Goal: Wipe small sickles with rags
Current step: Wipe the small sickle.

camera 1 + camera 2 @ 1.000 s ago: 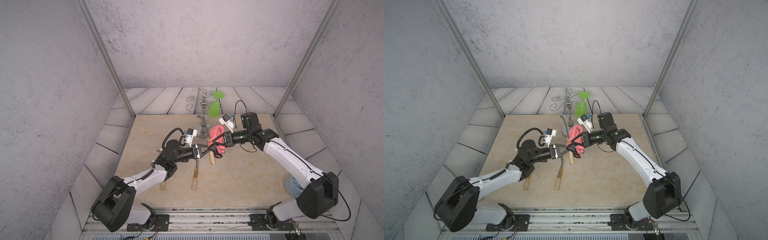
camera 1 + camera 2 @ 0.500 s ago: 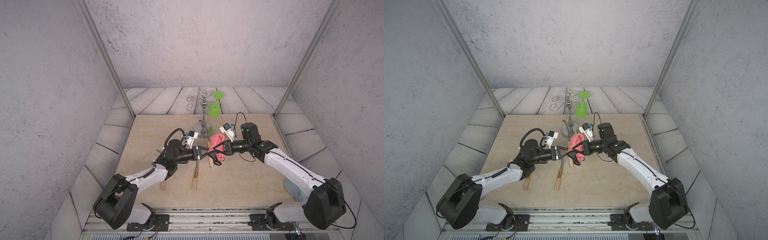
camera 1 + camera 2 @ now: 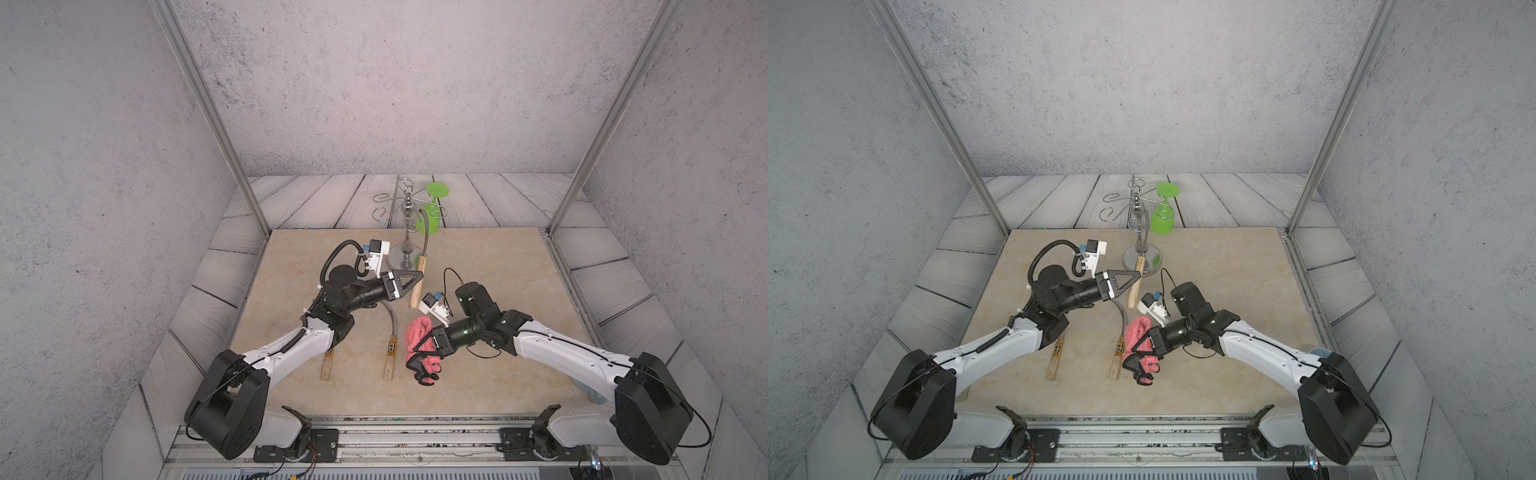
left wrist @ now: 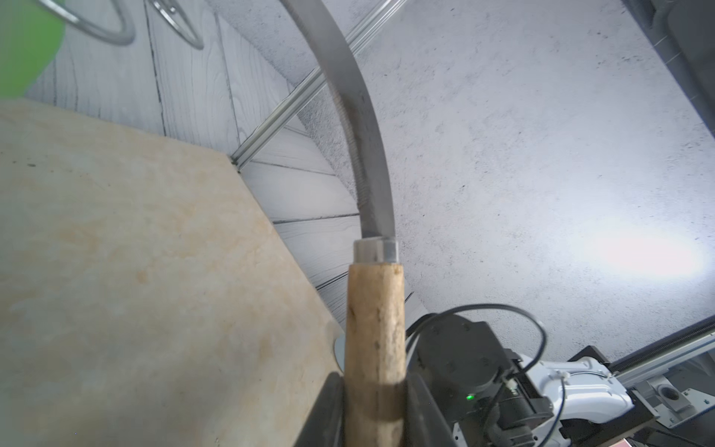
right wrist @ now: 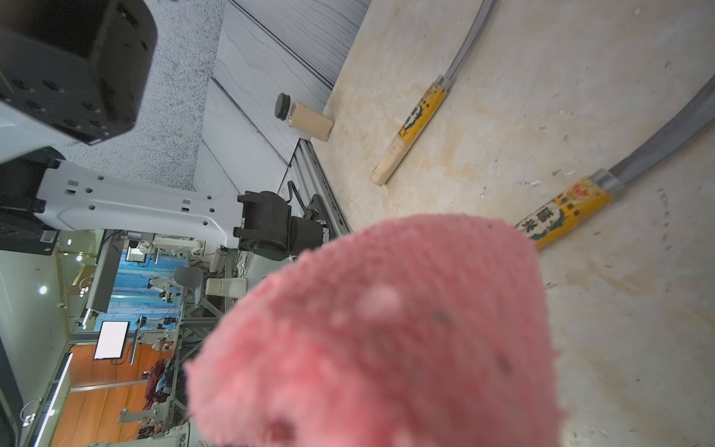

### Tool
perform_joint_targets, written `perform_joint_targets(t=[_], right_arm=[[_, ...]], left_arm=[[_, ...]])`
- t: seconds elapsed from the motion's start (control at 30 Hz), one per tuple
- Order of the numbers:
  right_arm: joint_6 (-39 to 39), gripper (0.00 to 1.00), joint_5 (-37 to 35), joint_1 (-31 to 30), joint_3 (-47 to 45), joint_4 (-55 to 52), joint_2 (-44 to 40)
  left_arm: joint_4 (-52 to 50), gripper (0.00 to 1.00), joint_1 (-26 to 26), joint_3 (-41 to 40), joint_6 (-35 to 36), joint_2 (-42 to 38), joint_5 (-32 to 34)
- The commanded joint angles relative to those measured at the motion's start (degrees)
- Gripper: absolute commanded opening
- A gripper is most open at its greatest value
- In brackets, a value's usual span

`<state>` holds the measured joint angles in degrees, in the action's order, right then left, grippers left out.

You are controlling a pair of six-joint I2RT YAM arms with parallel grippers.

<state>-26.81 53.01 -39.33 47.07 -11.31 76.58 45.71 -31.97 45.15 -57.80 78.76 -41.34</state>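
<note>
My left gripper (image 3: 417, 277) (image 3: 1135, 279) is shut on the pale wooden handle of one small sickle (image 4: 374, 329). It holds the sickle above the table, and the grey blade (image 3: 424, 224) curves up toward the back. Two more small sickles (image 3: 390, 353) (image 3: 327, 365) lie flat near the front; their yellow-labelled handles (image 5: 565, 213) (image 5: 418, 116) show in the right wrist view. My right gripper (image 3: 417, 352) (image 3: 1139, 348) is shut on the pink rag (image 3: 417, 330) (image 5: 387, 329), whose black strap (image 3: 424, 376) hangs down. The rag hangs low beside the nearer lying sickle, apart from the held one. It hides the right jaws in the right wrist view.
A chrome wire-armed stand (image 3: 409, 232) stands at the back of the beige mat. A green goblet (image 3: 432, 216) hangs on it, just behind the held sickle's blade. A small jar (image 5: 305, 118) lies off the mat's front left corner.
My right gripper has carried the rag away from the held sickle, toward the front of the table and lower. My left gripper has shifted the sickle slightly toward the back.
</note>
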Motion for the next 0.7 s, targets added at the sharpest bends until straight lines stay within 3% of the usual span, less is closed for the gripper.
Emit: perform_joint_targets(t=[0.0, 0.2, 0.43, 0.67], right_arm=[[-0.33, 0.09, 0.58, 0.23, -0.3, -0.25, -1.11], [1.05, 0.08, -3.29, 2.03, 0.03, -4.52, -3.55], [3.65, 0.08, -4.75, 11.16, 6.06, -12.16, -11.16], [5.32, 0.08, -2.9, 13.89, 20.35, -13.3, -4.11]], left_arm=[[3.77, 0.0, 0.24, 0.27, 0.35, -1.28, 0.12], [3.46, 0.0, 0.34, -1.83, 0.32, -2.55, 0.21], [0.63, 0.0, 0.35, -5.33, 1.36, -6.48, 0.47], [2.6, 0.0, 0.06, -7.33, -0.85, -6.79, -0.75]])
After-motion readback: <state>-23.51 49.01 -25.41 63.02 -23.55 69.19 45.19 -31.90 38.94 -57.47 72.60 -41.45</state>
